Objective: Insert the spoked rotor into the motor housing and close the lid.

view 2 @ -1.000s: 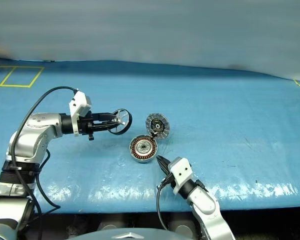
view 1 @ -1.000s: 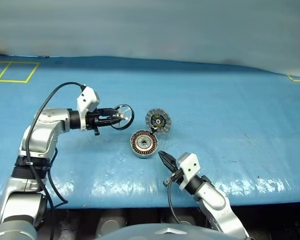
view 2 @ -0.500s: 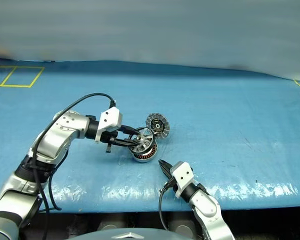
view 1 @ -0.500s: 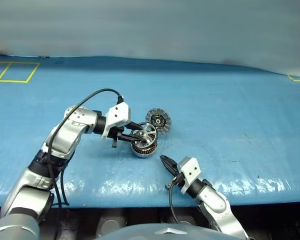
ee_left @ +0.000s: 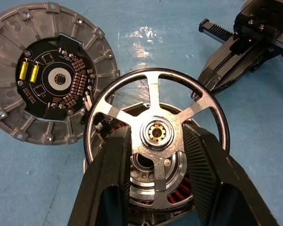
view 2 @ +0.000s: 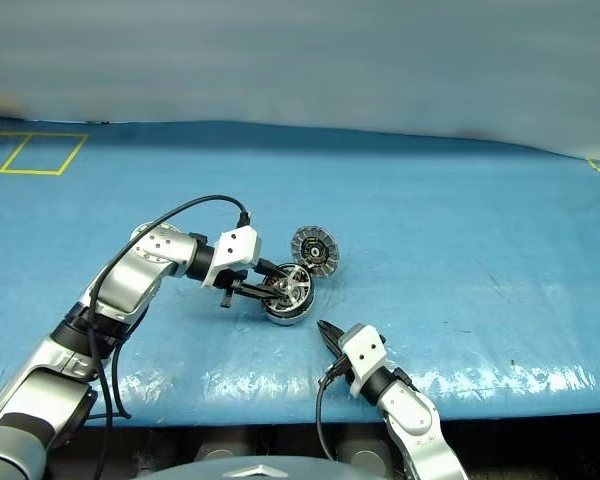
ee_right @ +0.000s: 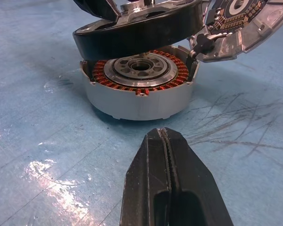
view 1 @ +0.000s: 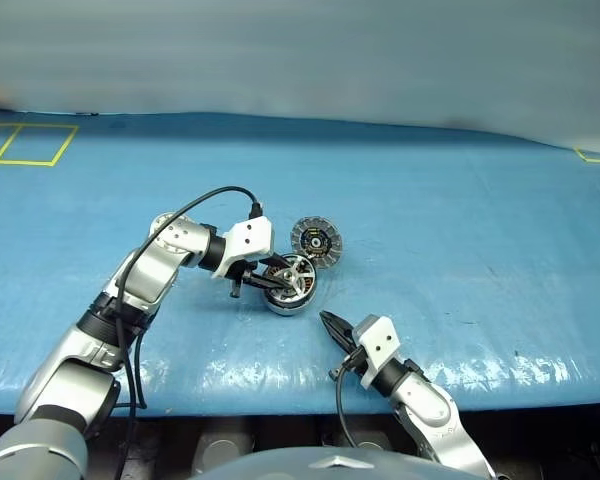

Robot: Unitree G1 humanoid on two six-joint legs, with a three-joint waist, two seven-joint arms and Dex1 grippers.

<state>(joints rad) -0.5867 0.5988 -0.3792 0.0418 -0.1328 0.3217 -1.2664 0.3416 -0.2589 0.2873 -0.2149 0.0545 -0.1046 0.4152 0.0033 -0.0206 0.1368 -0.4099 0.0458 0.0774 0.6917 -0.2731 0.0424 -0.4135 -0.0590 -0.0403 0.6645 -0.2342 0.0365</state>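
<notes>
left gripper (ee_left: pixel 155 155): clamps dark-rimmed silver-spoked rotor (ee_left: pixel 156 129) just above copper-wound silver cylinder housing (ee_right: pixel 139 92);
right gripper (ee_right: pixel 166 141): clenched, empty, near housing;
ribbed grey disc lid (ee_left: pixel 42 75): beside housing

It looks like a lab or workshop test bench: a blue plastic sheet (view 1: pixel 460 230) covers the worktop, with yellow tape squares (view 1: pixel 28 143) marked on it.
</notes>
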